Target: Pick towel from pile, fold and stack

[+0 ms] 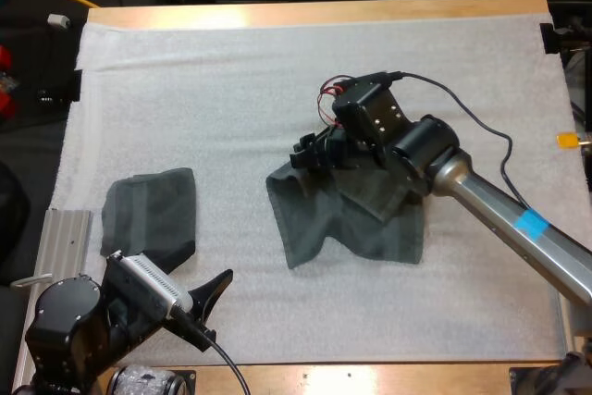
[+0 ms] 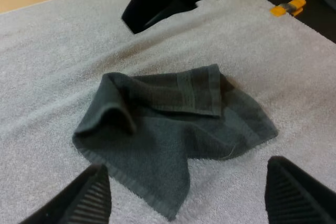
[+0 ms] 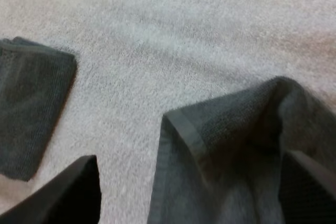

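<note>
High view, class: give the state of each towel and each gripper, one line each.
Crumpled dark grey-green towel: crumpled, lying loose on the white mat.
Folded dark grey-green towel: folded, lying flat.
Left gripper: open, holding nothing.
Right gripper: open, over the crumpled towel's edge.

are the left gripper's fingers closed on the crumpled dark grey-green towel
No, the left gripper holds its fingers apart, clear of the crumpled dark grey-green towel on the white mat.

No lettering, label, brand mark or number is legible anywhere on the table [image 1: 305, 12] or around it.
</note>
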